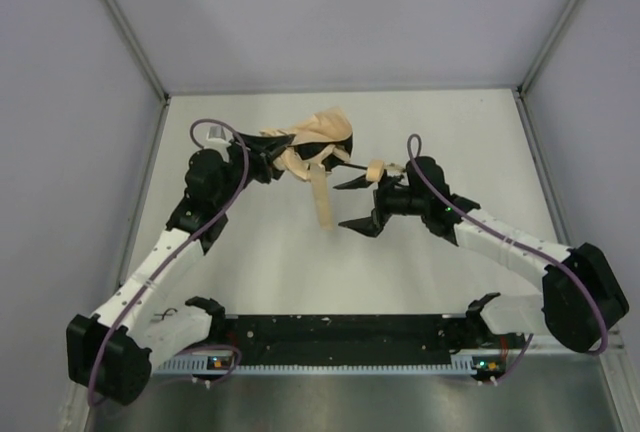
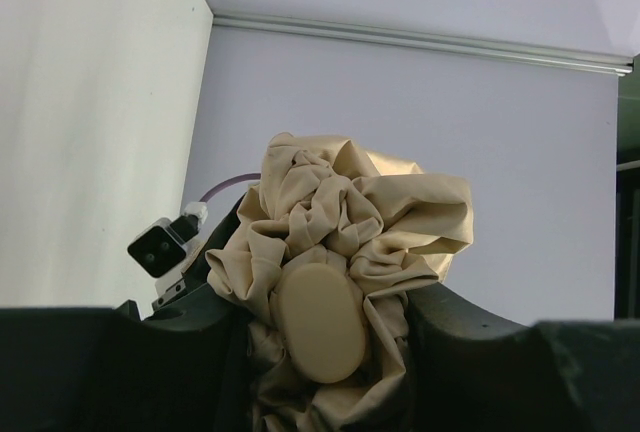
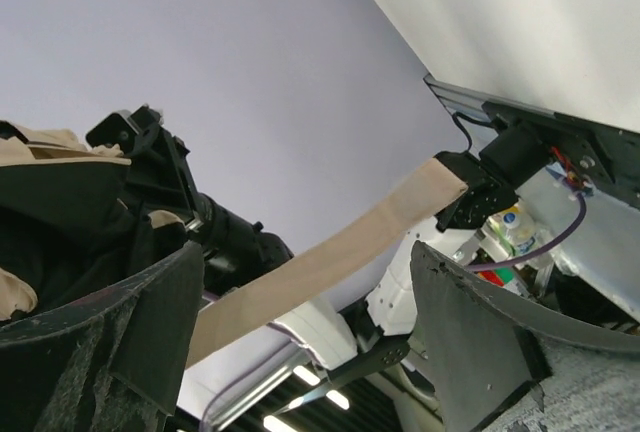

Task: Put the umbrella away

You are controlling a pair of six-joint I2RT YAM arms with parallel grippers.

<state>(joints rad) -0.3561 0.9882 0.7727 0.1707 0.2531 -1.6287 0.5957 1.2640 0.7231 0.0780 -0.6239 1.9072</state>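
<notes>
Roughly, the job looks about half done. The umbrella point(image 1: 318, 134) is collapsed, but its beige canopy point(image 2: 350, 222) is a loose, crumpled bunch rather than a tidy roll. It is held over the far middle of the bench point(image 1: 300, 272), apparently lifted clear of the surface.

The left end effector point(image 1: 268, 160) is clamped on the bunched fabric. In its wrist view, the folds and a tan oval piece fill the gap between its fingers. The right end effector point(image 1: 352, 204) stands wide open and grips nothing. It sits just beside the small tan handle point(image 1: 375, 169) and the thin black shaft point(image 1: 350, 163).

The closure strap point(image 1: 322, 200) dangles free toward the near edge. In the right wrist view it crosses the space between the open fingers without being pinched.

What is left, by my reading, is gathering the folds, wrapping and fastening the strap, and closing up the exposed shaft.

There is plenty of room. The bench shows bare toward the near, left and right edges. The walls point(image 1: 70, 102) close in behind and to the sides, and a black rail point(image 1: 330, 332) runs along the near edge between the arm bases.
</notes>
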